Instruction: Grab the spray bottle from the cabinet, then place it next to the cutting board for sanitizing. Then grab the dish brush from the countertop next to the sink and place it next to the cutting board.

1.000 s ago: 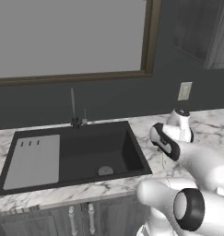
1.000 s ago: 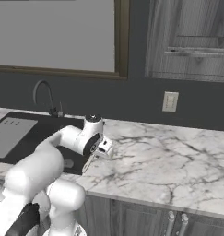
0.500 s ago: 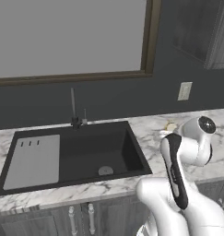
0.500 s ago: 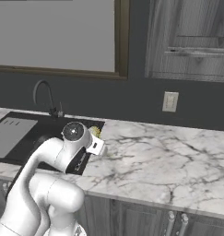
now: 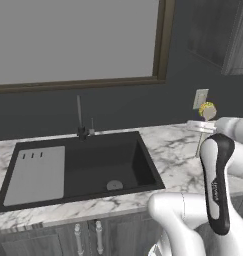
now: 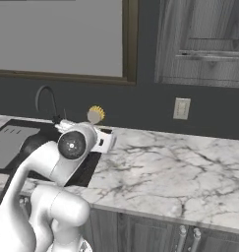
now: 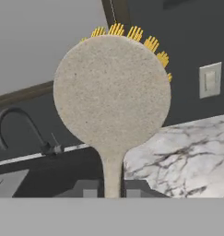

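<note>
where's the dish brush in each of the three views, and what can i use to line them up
Left base view: dish brush at the right edge, head up, beside the wall outlet.
Right base view: left of centre, head just above the arm's wrist, right of the faucet.
Hand view: centre, its round back facing the camera, handle running down to the jaws.
Shared landmark: the wall outlet.

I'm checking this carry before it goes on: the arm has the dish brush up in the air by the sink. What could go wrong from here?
The dish brush stands upright, gripped high on its slim handle between the fingers, so it could pivot or slip during a fast swing. It hangs near the edge of the sink; dropped here, it might land on the countertop rather than in the basin. The cutting board isn't visible, so the target still has to be found.
</note>
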Controlling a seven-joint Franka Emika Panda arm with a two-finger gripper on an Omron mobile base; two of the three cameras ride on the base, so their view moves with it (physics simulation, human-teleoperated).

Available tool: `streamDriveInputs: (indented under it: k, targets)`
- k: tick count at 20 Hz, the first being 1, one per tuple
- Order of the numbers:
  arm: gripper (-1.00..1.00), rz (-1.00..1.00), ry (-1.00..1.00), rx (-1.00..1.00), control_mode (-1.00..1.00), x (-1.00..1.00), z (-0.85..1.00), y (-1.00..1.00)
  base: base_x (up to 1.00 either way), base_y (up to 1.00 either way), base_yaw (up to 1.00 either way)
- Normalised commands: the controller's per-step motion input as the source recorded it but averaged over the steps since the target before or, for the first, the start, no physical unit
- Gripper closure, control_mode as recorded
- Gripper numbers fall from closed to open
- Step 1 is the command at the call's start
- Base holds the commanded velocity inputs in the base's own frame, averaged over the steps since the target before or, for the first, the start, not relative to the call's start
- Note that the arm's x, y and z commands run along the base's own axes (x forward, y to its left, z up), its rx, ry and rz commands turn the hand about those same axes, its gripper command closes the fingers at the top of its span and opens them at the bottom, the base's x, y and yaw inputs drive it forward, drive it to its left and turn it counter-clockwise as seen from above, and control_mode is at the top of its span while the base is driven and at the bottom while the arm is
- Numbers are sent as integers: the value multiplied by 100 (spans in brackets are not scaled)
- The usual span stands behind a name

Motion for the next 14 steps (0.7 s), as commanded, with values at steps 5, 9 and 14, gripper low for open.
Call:
streamDriveInputs:
  k: [5,9,14]
  targets:
    - [100,0,-46,0,-100,-54,99,0,0,0,0]
    - [100,0,-24,0,100,-50,50,0,-25,-2,0]
    - [100,0,0,0,100,0,0,0,-100,-28,0]
